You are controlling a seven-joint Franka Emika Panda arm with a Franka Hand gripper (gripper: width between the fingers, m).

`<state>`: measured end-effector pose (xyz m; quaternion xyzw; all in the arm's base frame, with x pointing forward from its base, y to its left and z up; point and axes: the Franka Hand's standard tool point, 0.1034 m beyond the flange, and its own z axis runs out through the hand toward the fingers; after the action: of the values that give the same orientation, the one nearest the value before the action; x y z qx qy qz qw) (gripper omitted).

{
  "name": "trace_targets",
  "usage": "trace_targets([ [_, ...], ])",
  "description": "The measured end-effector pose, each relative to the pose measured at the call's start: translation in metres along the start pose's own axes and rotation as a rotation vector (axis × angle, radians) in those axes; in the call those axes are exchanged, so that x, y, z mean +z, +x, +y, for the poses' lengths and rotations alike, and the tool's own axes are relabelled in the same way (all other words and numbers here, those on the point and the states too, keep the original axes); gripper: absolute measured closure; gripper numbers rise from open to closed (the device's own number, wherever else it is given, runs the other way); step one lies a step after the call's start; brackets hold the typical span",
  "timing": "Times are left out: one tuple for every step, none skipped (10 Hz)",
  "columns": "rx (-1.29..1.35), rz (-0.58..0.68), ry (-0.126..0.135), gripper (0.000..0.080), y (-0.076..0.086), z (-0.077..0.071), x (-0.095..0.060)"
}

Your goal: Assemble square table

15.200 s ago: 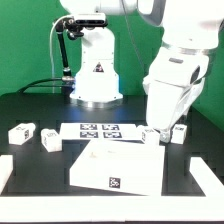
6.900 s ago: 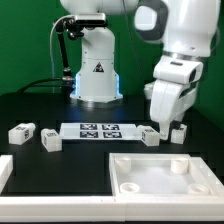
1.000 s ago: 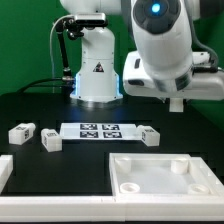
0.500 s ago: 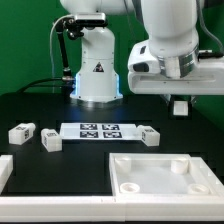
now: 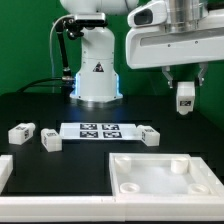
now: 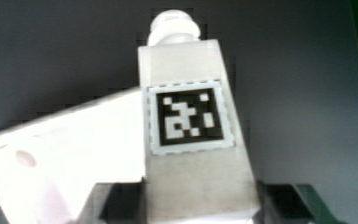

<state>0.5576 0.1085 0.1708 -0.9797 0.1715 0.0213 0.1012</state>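
Observation:
My gripper (image 5: 185,78) is shut on a short white tagged leg (image 5: 185,96) and holds it in the air at the exterior view's right, above the table. In the wrist view the leg (image 6: 190,110) fills the middle between my black fingers (image 6: 117,204), its tag facing the camera. The square tabletop slab (image 5: 163,177) lies recessed side up at the front right; part of it shows in the wrist view (image 6: 51,150). Three more legs lie on the table: one at the left (image 5: 20,132), one beside it (image 5: 50,141), one right of the marker board (image 5: 150,136).
The marker board (image 5: 99,130) lies at the table's middle. The white domed robot base (image 5: 97,62) stands behind it. A white rail (image 5: 5,170) runs along the front left edge.
The arm has risen and turned over the last second. The leg, low at the right earlier, now hangs higher in my gripper. The slab was flipped recessed side up and moved front right before that.

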Motion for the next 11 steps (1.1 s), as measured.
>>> trace_targets([
  [-0.005,0.033,0.005,0.0508,-0.002,-0.002,0.0],
  [-0.011,0.118,0.021,0.0508,0.005,-0.005,0.001],
  [-0.046,0.202,0.02,0.0508,0.012,-0.005,0.011],
  [-0.074,0.245,0.018,0.0508,0.022,-0.008,0.007],
  [-0.095,0.307,0.027,0.0508,0.03,-0.019,-0.009],
  [-0.109,0.375,0.045,0.0508,0.031,-0.034,-0.021],
  [-0.118,0.446,0.075,0.0508,0.028,-0.036,-0.016],
  [-0.119,0.434,0.068,0.0508,0.023,-0.032,-0.009],
  [-0.123,0.437,0.069,0.0508,0.024,-0.034,-0.011],
  [-0.127,0.436,0.068,0.0508,0.024,-0.034,-0.01],
  [-0.162,0.437,0.056,0.0508,0.026,-0.031,-0.01],
])
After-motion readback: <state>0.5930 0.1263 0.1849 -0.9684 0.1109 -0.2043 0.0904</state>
